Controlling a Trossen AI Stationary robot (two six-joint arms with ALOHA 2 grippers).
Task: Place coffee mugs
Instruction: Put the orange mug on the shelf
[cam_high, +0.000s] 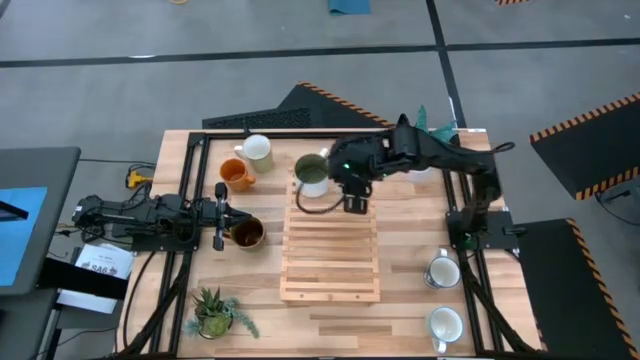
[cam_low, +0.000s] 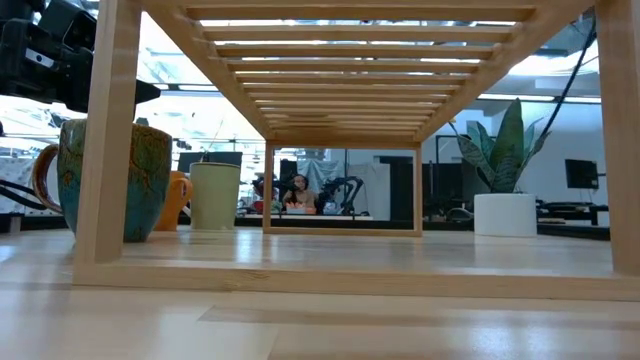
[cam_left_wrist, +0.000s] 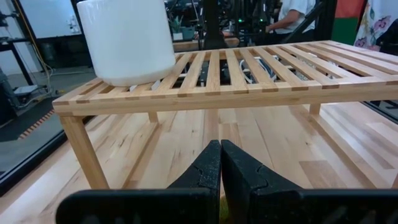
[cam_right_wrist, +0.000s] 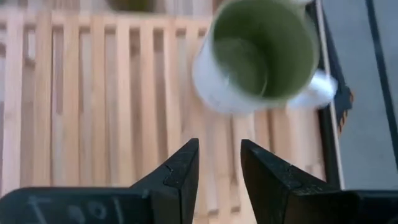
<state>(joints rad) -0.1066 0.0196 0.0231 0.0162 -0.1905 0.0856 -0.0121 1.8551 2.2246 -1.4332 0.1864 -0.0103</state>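
Left claw is held up over the worktop at its left side, fingers pressed together with nothing between them. A dark brown mug stands below its tip, not touching it. An orange mug and a pale mug stand farther back on the same side, close together.

The slatted wooden rack occupies the middle of the worktop. One mug with white outside and green inside sits on the rack's rear left corner. Right claw hovers over the rack just beside this mug, not touching it. The right wrist view shows its fingers apart with a clear gap, the mug lying ahead of them and free.

Two further white mugs stand on the worktop's right edge, well apart from both claws.
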